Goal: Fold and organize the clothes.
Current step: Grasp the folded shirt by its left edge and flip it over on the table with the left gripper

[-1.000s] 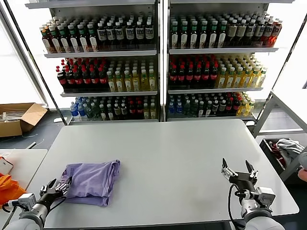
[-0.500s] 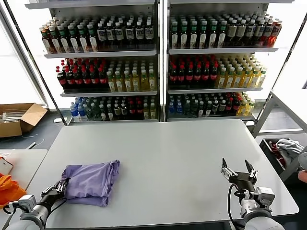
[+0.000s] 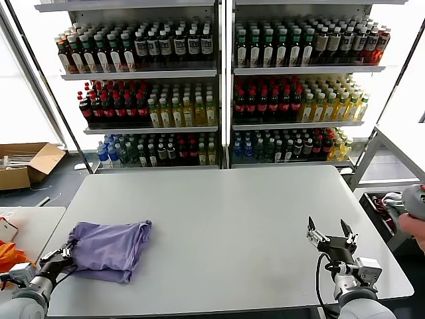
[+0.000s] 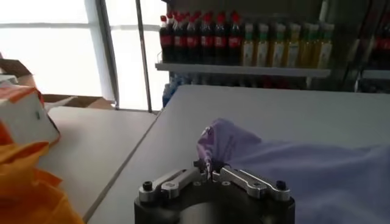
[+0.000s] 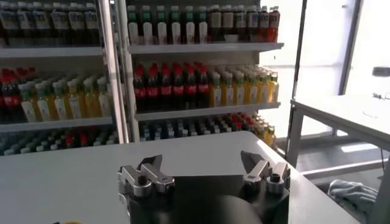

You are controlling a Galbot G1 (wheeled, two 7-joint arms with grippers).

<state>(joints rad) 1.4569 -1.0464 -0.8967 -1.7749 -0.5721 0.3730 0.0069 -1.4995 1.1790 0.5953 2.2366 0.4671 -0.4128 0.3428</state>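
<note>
A folded plain lavender T-shirt [image 3: 106, 250] lies on the white table [image 3: 226, 226] near its front left corner. My left gripper [image 3: 64, 254] is at the shirt's left edge and is shut on a pinch of the lavender cloth. The left wrist view shows the fingertips closed on a raised fold of the shirt [image 4: 226, 141], at my left gripper [image 4: 209, 168]. My right gripper [image 3: 330, 234] is open and empty above the table's front right part; it also shows in the right wrist view [image 5: 204, 164]. The printed shirt is out of view.
A bright orange bag [image 3: 8, 256] lies on a second low table [image 3: 33, 222] at the left. A white-and-grey cloth bundle [image 3: 397, 203] sits at the right, off the table. Shelves of bottles [image 3: 219, 86] stand behind. A cardboard box [image 3: 26, 163] is on the floor.
My left gripper has pulled to the left, dragging the lavender shirt with it. The right arm has stayed where it was.
</note>
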